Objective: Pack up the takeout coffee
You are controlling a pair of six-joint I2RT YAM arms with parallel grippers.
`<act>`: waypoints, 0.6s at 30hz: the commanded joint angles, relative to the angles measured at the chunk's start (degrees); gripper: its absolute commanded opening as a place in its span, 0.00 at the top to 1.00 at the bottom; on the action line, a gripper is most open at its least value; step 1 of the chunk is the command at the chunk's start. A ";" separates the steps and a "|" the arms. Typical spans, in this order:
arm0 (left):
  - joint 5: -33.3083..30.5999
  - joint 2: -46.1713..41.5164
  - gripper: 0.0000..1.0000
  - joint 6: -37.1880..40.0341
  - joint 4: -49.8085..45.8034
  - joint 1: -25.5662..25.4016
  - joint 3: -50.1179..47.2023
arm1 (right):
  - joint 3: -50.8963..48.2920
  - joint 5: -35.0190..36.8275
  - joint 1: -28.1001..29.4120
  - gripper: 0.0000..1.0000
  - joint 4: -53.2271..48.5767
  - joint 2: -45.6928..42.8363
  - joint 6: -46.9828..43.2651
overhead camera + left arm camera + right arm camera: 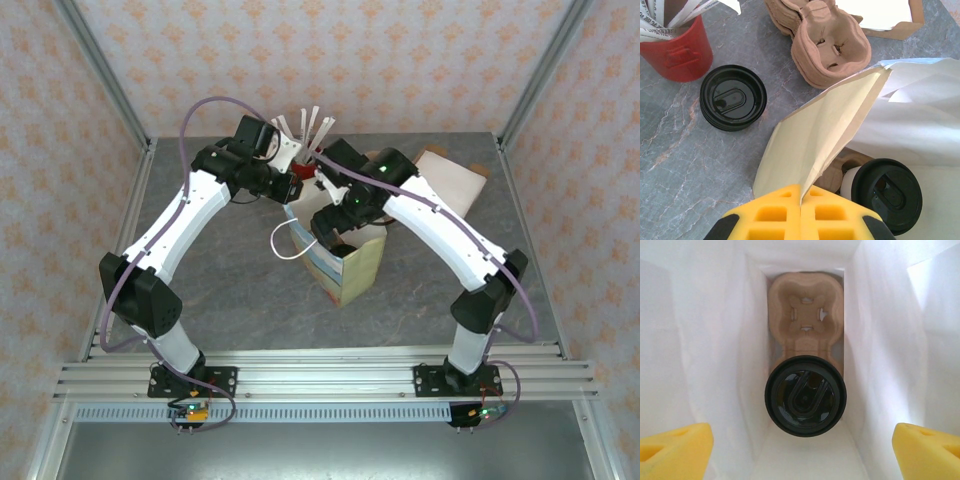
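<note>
The takeout coffee (805, 396), a cream cup under a round black lid, stands in one pocket of a brown pulp carrier (806, 310) at the bottom of the paper bag (350, 268). My right gripper (801, 455) hangs open above it inside the bag, its yellow fingertips (675, 450) spread to either side and touching nothing. My left gripper (802, 200) is shut on the rim of the paper bag (825, 130) and holds its mouth apart. From the left wrist the coffee (885, 195) shows just inside the bag.
On the table behind the bag, a loose black lid (733, 97) lies by a red cup of paper-wrapped sticks (677, 50). A stack of pulp carriers (825, 40) and a flat cardboard box (890, 20) sit to the right of the red cup. Both arms meet over the bag.
</note>
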 commanded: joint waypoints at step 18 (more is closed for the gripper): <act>-2.97 -3.95 0.99 0.79 -2.61 2.19 1.22 | -3.31 -0.93 -9.11 0.08 11.04 -20.09 2.78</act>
